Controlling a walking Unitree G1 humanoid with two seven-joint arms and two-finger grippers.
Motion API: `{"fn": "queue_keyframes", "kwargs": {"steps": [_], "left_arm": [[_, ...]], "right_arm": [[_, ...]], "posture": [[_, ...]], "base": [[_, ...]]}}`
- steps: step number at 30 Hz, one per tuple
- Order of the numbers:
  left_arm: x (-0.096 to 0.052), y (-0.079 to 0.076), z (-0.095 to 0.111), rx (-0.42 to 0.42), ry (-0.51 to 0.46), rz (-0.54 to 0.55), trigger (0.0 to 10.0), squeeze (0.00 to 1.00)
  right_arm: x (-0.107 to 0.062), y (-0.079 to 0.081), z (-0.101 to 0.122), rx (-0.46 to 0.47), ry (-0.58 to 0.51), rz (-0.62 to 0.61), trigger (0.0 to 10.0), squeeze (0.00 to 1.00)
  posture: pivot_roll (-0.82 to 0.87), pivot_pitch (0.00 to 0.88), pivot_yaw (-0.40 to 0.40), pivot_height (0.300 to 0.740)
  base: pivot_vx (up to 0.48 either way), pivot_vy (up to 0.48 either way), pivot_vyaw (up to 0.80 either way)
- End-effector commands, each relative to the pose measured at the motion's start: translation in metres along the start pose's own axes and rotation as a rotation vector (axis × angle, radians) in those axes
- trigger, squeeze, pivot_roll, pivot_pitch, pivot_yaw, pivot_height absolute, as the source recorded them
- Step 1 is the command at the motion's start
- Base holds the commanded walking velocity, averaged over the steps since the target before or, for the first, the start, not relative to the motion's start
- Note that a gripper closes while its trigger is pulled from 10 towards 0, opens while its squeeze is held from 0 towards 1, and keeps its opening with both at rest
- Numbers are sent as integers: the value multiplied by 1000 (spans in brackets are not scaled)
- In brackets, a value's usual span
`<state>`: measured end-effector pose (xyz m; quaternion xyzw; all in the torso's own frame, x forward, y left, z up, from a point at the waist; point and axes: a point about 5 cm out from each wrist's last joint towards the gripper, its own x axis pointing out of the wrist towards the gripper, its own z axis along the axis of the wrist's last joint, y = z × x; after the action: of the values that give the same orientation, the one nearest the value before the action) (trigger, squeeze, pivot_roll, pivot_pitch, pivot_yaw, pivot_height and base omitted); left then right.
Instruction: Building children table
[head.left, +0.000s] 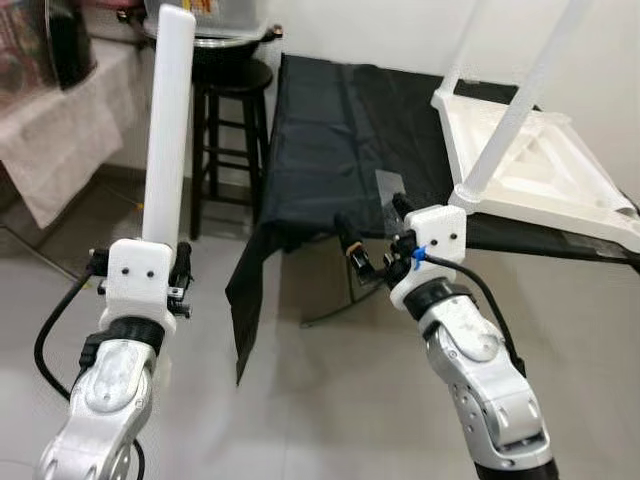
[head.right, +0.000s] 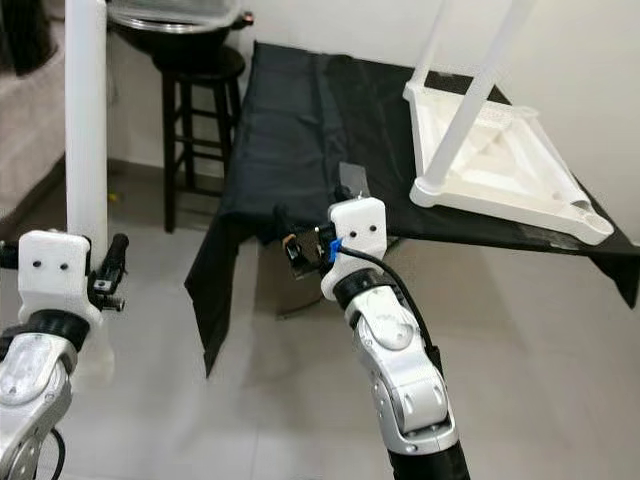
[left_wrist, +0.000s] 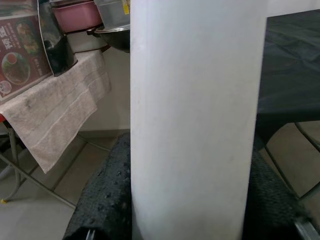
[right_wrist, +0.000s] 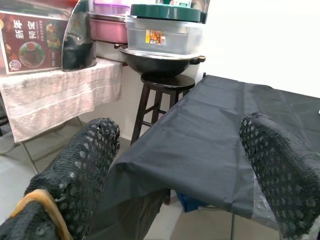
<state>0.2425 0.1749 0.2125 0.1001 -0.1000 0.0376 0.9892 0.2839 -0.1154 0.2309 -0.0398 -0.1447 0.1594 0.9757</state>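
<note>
I hold a white round table leg (head.left: 168, 130) upright in my left gripper (head.left: 140, 256), which is shut on its lower end; in the left wrist view the leg (left_wrist: 195, 120) stands between the black pads (left_wrist: 107, 200). The white children's tabletop (head.left: 545, 170) lies upside down on a table draped in black cloth (head.left: 330, 130), at the right. Two fitted legs (head.left: 520, 100) rise from it. My right gripper (head.left: 372, 228) hovers open at the cloth's near edge, left of the tabletop, with nothing between its fingers (right_wrist: 75, 170).
A black stool (head.left: 228, 110) carrying a dark wok (right_wrist: 160, 57) and lidded containers stands left of the draped table. Further left is a stand covered by a beige towel (head.left: 55, 140) with a menu sign (right_wrist: 30, 47). Grey tiled floor (head.left: 300, 400) lies below.
</note>
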Motion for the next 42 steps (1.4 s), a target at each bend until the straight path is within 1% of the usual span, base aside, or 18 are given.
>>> {"fn": "queue_keyframes", "kwargs": {"steps": [1,30,42], "left_arm": [[-2,-3,0,-5,1,-15,10000,0],[-3,-1,0,-2,0,-18,10000,0],[-2,-2,2,-5,-10,-22,10000,0]], "right_arm": [[-2,-2,-2,-4,3,-8,10000,0],[-2,-1,0,-12,-6,-10,10000,0],[0,-4,2,-19,-16,-12,10000,0]], "posture": [[108,197,-127,740],[104,185,-128,740],[106,175,-131,740]], "base": [[0,-480,0],[0,-452,0],[268,-394,0]]}}
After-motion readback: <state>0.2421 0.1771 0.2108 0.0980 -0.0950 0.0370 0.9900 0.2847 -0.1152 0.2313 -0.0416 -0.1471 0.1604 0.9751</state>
